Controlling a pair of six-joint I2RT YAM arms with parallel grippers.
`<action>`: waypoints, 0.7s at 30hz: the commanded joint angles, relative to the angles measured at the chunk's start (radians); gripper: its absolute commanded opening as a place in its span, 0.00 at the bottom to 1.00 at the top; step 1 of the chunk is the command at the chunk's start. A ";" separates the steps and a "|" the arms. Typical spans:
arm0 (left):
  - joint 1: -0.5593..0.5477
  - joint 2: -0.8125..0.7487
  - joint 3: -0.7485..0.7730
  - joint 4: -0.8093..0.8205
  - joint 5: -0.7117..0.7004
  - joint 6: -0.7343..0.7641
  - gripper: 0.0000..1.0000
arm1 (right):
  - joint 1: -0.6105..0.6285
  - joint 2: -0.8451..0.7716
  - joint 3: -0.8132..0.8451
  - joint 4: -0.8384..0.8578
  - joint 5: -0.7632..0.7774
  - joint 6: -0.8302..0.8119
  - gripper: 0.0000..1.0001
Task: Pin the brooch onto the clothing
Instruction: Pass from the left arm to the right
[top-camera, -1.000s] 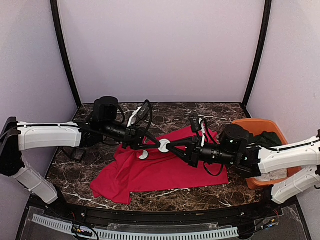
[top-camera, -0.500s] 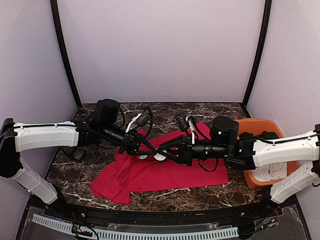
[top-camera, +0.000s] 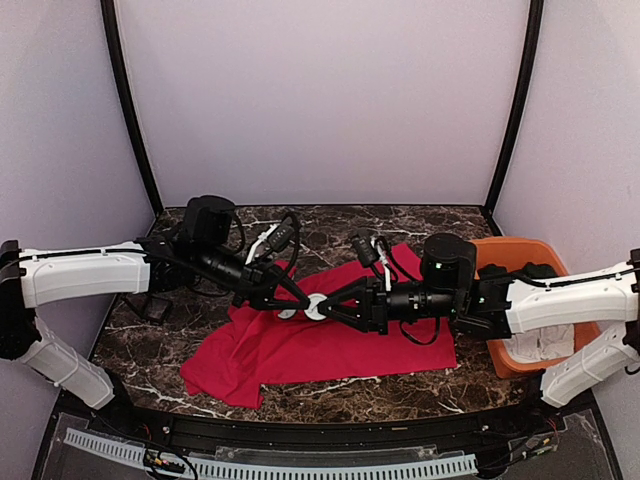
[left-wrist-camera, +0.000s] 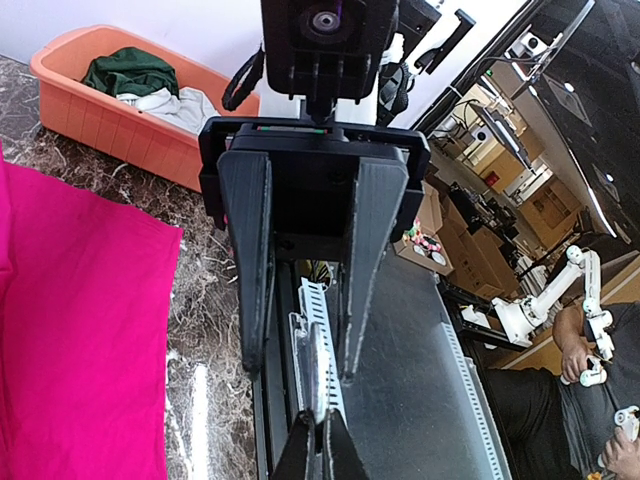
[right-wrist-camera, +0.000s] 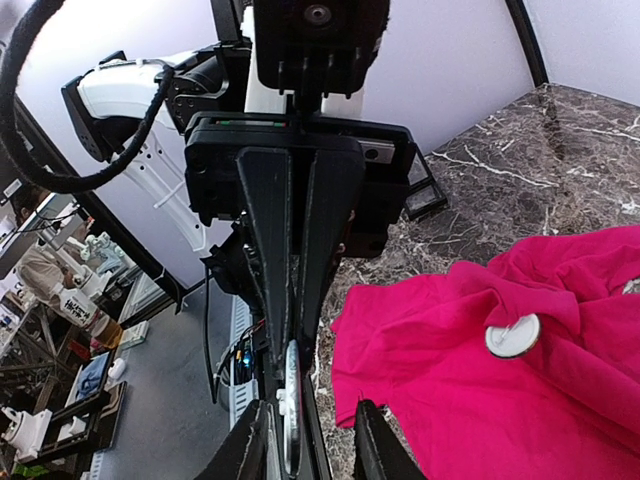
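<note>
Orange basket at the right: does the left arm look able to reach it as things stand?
Probably not. The left hand, shut, meets the right hand over the red shirt, and the right arm lies across the way to the orange basket.

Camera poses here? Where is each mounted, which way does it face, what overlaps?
Top external: above and behind the bases, looking down at the marble table; both arms reach inward over the red T-shirt.
Left wrist: on the left arm, looking along its shut left fingers, pinching a white disc, at the open right fingers; orange bin beyond.
Right wrist: reverse; own right fingers at bottom, left fingers ahead.
Shared: all three show the T-shirt.
</note>
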 joint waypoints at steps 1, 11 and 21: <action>-0.002 -0.024 0.021 -0.040 0.004 0.029 0.01 | -0.006 0.017 0.007 -0.003 -0.065 0.008 0.28; 0.000 -0.024 0.020 -0.060 -0.007 0.043 0.01 | -0.018 0.006 0.004 0.004 -0.095 0.002 0.15; -0.001 -0.022 0.020 -0.051 -0.010 0.036 0.01 | -0.020 0.026 0.014 0.006 -0.114 0.004 0.15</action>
